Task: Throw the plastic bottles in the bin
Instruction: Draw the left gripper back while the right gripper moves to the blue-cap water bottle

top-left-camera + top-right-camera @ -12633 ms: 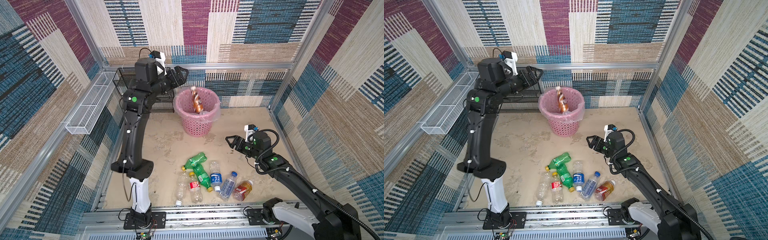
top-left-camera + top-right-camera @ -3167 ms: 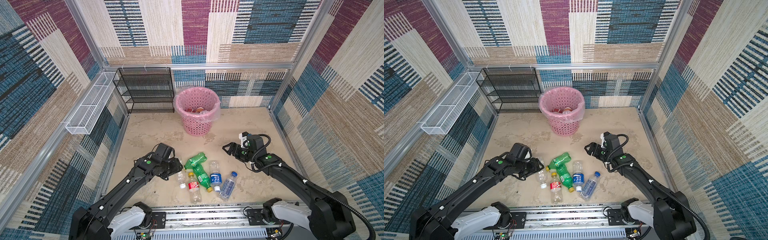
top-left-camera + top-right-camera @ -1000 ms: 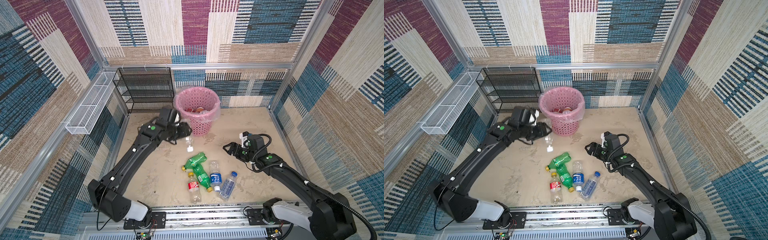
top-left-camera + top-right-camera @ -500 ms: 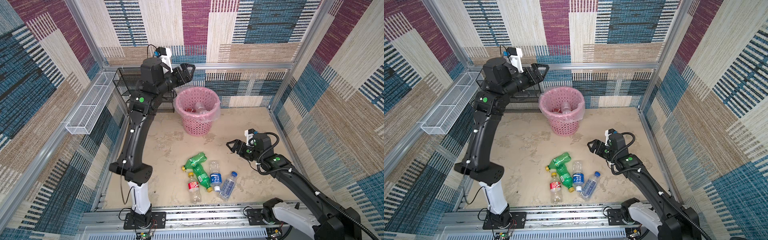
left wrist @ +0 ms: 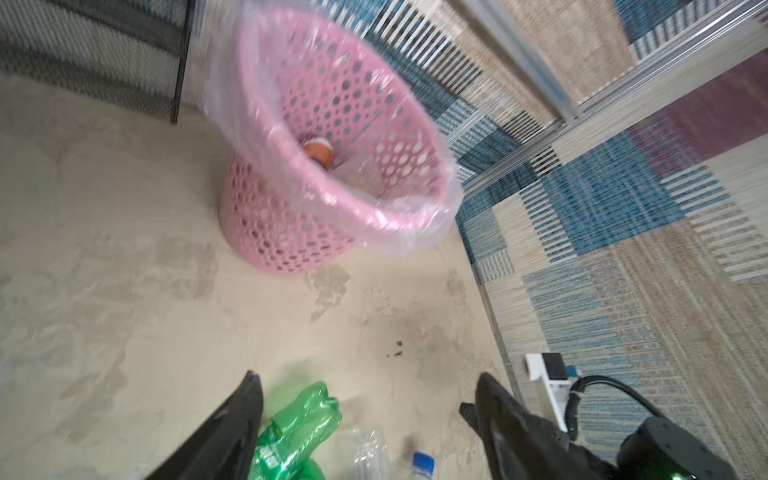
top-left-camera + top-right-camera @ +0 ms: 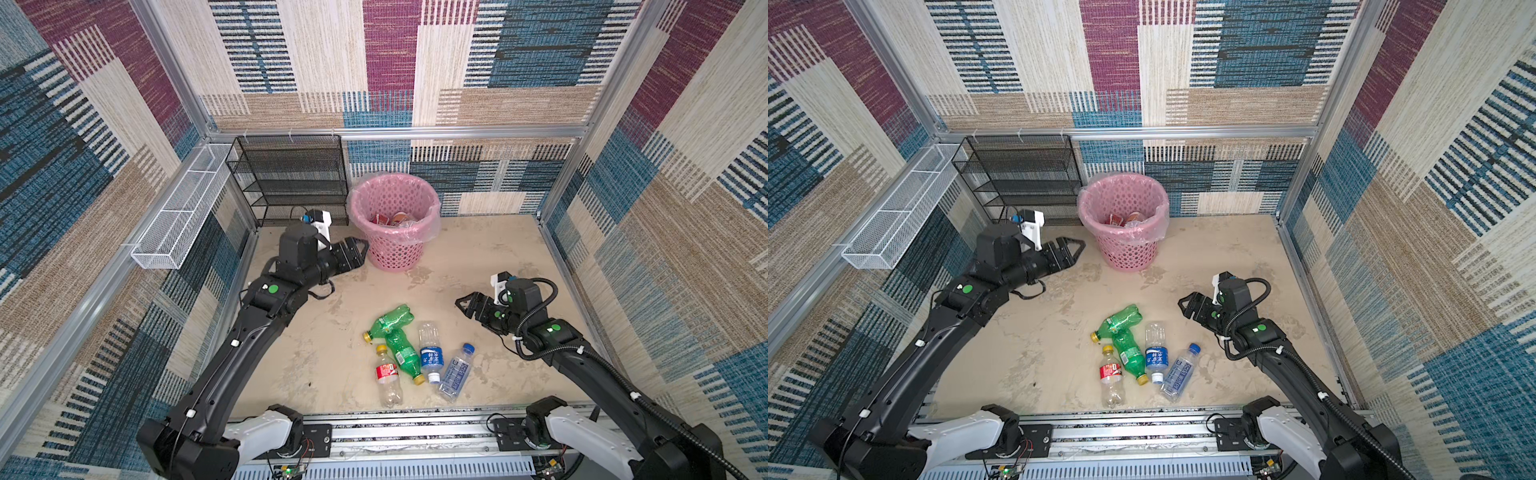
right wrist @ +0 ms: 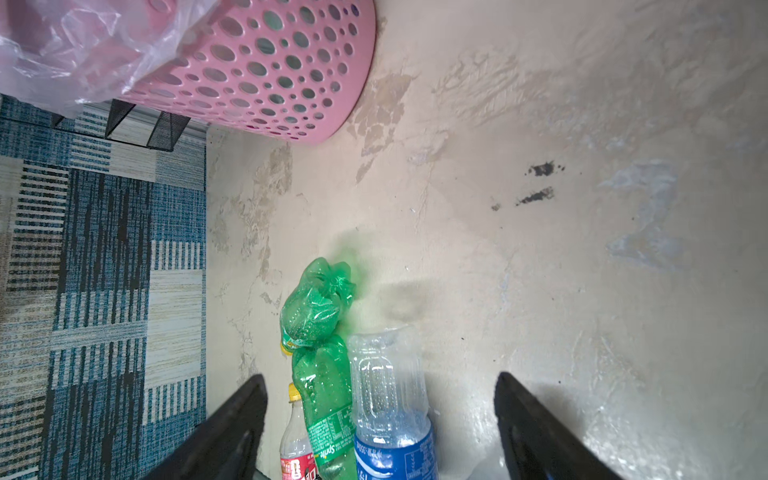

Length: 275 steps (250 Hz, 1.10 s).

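Note:
The pink bin (image 6: 392, 253) (image 6: 1128, 251) stands at the back of the floor with bottles (image 6: 392, 218) lying inside its clear liner. Several plastic bottles lie in a cluster near the front: two green ones (image 6: 392, 320) (image 6: 402, 353), a red-labelled one (image 6: 387, 374), a blue-labelled one (image 6: 431, 353) and a clear one with a blue cap (image 6: 456, 372). My left gripper (image 6: 360, 254) (image 6: 1077, 253) (image 5: 368, 378) hangs open and empty just left of the bin's base. My right gripper (image 6: 462, 307) (image 6: 1183, 307) (image 7: 380, 376) is open and empty, right of the cluster and facing it.
A black mesh rack (image 6: 291, 178) stands against the back wall left of the bin. A long white wire basket (image 6: 183, 208) hangs on the left wall. Patterned walls with aluminium posts enclose the floor, and a metal rail (image 6: 415, 432) runs along the front.
My left arm rose over the bin with a clear bottle, opened and dropped it in, then came down to the bin's left side. The right arm has barely moved.

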Tool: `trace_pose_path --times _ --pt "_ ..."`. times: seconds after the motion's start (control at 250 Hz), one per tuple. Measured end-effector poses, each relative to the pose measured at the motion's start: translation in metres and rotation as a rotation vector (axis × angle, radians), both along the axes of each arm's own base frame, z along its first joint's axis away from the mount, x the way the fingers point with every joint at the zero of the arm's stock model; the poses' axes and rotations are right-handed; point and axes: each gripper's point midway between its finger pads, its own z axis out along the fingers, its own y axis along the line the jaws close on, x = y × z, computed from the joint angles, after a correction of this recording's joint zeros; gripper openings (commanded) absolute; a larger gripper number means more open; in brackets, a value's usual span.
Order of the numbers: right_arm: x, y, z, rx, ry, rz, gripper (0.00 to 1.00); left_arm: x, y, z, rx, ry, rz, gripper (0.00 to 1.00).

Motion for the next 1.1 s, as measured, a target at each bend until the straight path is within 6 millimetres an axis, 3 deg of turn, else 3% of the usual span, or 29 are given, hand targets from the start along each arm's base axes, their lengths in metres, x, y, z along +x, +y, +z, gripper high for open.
trace_pose_path --times 0.072,0.176,0.484,0.768,1.1 --pt "-0.008 -0.003 -0.005 0.001 0.024 -0.008 0.86 -0.014 0.003 -0.032 -0.001 0.072 -0.002 0.81" --pt "-0.019 -0.007 -0.008 0.001 0.052 -0.019 0.86 -0.030 0.008 -0.063 -0.001 0.136 0.006 0.81" --pt "-0.055 -0.016 -0.039 -0.005 0.187 -0.052 0.85 -0.059 0.016 -0.116 -0.013 0.252 0.015 0.80" --pt "-0.079 -0.014 -0.060 0.012 0.292 -0.047 0.85 -0.067 0.018 -0.135 -0.013 0.300 0.026 0.80" --pt "-0.091 -0.008 -0.071 0.048 0.357 -0.039 0.87 -0.070 0.019 -0.144 -0.011 0.323 0.032 0.80"
